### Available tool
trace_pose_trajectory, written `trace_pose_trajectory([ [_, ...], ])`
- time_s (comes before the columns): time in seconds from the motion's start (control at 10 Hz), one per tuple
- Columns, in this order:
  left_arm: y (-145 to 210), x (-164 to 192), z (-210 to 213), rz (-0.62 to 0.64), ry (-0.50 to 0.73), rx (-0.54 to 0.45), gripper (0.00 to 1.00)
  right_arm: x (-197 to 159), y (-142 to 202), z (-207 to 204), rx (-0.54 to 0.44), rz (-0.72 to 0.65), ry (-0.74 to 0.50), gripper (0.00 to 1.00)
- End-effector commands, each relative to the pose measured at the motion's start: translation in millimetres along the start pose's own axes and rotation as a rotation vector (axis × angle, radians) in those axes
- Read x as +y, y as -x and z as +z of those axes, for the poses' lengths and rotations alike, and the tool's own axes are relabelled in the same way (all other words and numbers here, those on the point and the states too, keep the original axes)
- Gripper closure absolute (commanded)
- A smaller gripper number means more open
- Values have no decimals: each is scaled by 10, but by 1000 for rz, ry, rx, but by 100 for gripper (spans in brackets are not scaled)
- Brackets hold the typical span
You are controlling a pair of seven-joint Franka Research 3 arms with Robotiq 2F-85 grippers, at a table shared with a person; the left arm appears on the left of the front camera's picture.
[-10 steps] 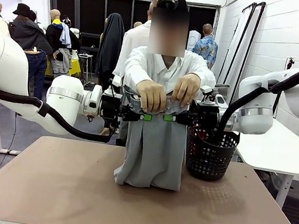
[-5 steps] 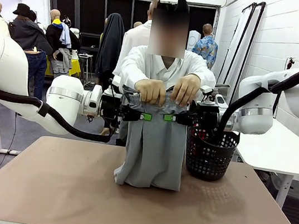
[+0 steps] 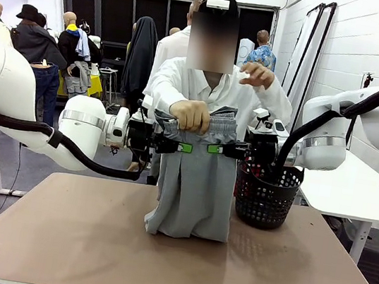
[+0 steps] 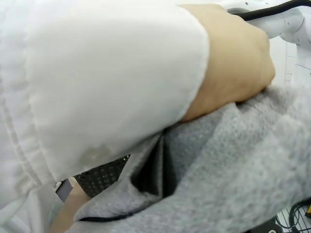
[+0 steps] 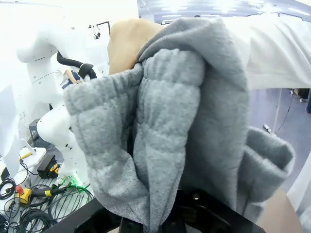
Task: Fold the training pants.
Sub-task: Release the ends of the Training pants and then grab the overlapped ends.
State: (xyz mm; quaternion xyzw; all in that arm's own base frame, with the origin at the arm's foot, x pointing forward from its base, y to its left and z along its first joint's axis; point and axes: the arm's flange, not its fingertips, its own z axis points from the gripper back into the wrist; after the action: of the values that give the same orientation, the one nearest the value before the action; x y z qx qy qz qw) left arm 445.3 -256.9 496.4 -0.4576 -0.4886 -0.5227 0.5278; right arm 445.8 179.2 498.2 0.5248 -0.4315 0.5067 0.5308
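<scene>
**A:** Front camera entry. We log the light grey, soft-fabric training pants (image 3: 194, 185) hanging upright over the middle of the flat brown table (image 3: 54, 236). The gathered waistband is on top and the lower end is crumpled on the tabletop. The left gripper (image 3: 181, 147) pinches the waistband from the left and the right gripper (image 3: 218, 148) from the right. Both claws are pressed together on the cloth.

**B:** Agreed. We add the person at the far side. Their lower hand (image 3: 190, 116) clasps the top of the waistband just above the left gripper's tip. Their raised hand (image 3: 260, 74) is up in the air, apart from the cloth. A black mesh basket (image 3: 265, 196) stands on the table just right of the pants.

**A:** What do the wrist cameras add?

**B:** The left wrist camera gives the lower hand (image 4: 233, 68) close up, with its fingers sunk into the grey fabric. A white sleeve (image 4: 112, 82) lies across most of the frame, with a patch of basket mesh beneath it. The right arm's white casing (image 4: 291, 24) shows at the far corner. Cloth covers this gripper's own fingers, so we take its grip from the front camera.

**A:** The right wrist camera shows the ribbed waistband bunched in doubled folds directly over the gripper's black body. The front camera also shows those folds.
</scene>
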Motion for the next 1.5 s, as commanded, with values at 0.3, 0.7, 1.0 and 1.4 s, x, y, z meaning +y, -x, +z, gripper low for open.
trace_pose_trajectory([
  [0.3,-21,-10,-5,3,-13,-13,100,16,-18,-6,0,5,-2,100],
  [0.7,-21,-10,-5,3,-13,-13,100,16,-18,-6,0,5,-2,100],
  [1.0,-21,-10,-5,3,-13,-13,100,16,-18,-6,0,5,-2,100],
  [1.4,-21,-10,-5,3,-13,-13,100,16,-18,-6,0,5,-2,100],
])
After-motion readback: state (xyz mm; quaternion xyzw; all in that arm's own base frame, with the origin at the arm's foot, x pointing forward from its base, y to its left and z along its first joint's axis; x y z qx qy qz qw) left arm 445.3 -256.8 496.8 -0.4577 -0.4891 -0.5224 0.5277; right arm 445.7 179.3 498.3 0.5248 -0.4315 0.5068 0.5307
